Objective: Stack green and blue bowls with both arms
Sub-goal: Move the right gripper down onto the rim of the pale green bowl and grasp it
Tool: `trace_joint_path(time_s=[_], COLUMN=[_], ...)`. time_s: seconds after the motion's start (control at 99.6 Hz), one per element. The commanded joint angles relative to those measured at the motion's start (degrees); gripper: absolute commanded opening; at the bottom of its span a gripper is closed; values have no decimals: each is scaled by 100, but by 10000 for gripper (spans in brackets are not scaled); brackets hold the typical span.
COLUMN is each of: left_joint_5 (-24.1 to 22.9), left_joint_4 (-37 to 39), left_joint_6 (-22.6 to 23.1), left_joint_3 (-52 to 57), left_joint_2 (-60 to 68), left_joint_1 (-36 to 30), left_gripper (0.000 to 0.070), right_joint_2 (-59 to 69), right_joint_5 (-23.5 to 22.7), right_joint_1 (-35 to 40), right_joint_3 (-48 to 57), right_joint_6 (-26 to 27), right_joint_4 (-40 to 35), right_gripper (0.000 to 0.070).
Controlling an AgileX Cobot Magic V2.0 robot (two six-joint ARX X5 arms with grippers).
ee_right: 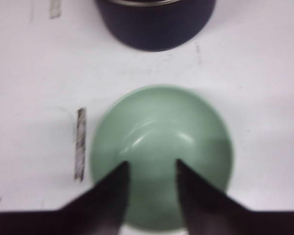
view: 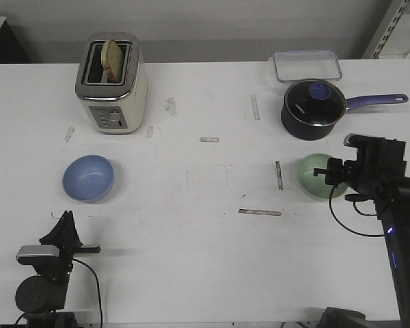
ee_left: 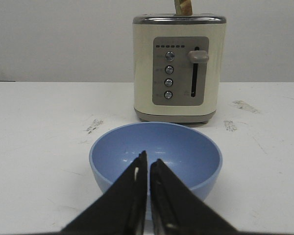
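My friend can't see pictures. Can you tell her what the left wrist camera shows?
A blue bowl sits on a white table, right behind the shut left gripper. A cream toaster stands behind the bowl.

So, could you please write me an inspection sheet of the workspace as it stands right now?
Surface: white table, scuffed, with bits of tape.
Job's things: blue bowl on the left, green bowl on the right, both upright, apart, not stacked.
Clutter: toaster with bread in its slot, lidded saucepan, clear container behind it.
Grippers: left gripper near the blue bowl, jaws almost together, empty; right gripper open over the green bowl.
Cables: thin black cable looping below the right wrist.
Surroundings: grey wall, a shelf frame at far right.
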Motion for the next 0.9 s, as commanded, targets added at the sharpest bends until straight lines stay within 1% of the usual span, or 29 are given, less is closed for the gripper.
trace_joint_path(time_s=[0.0, 0.07, 0.1, 0.231, 0.351, 0.663, 0.703, 0.743, 0.894], left_joint_5=[-15, -15, -15, -15, -15, -15, -15, -15, -15], left_joint_4=[70, 70, 70, 72, 72, 70, 70, 70, 72], left_joint_6=[46, 46, 46, 46, 46, 46, 46, 46, 46], left_joint_3=[-120, -120, -120, -120, -120, -120, -120, -120, -120], left_joint_2=[-11, -11, -11, -11, -11, -11, -11, -11, -11], left_joint_1=[7, 7, 7, 7, 7, 7, 7, 7, 7], left_gripper=[1, 1, 1, 1, 1, 1, 1, 1, 1], right_joint_2=[210, 352, 422, 715, 1008, 1805, 1891, 1969, 2164], right_joint_5=[-247, -483, -553, -669, -673, -682, -680, -682, -678], right_joint_1=[-188, -413, -498, -774, -911, -944, -944, -944, -944], right_joint_3=[157, 164, 164, 164, 164, 162, 162, 162, 160], right_joint_6=[52, 55, 55, 46, -2, -116, -140, -149, -173], right_joint_4=[-4, -15, -22, -20, 83, 302, 321, 323, 350], right_gripper=[426, 493, 505, 505, 504, 496, 477, 440, 231])
